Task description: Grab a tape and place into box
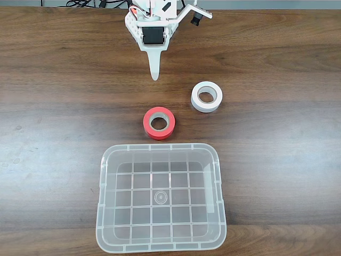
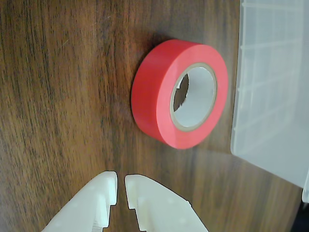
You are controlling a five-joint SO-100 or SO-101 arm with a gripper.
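Gripper nearly closed, empty, low in the wrist view short of the red tape, lying flat beside the box, likely lined up for approach

- Looks like a hobby bench or small lab: a dark wood-grain table runs edge to edge.
- At twelve o'clock in the fixed view, a white 3D-printed robot arm.
- Black cables bunch behind it.
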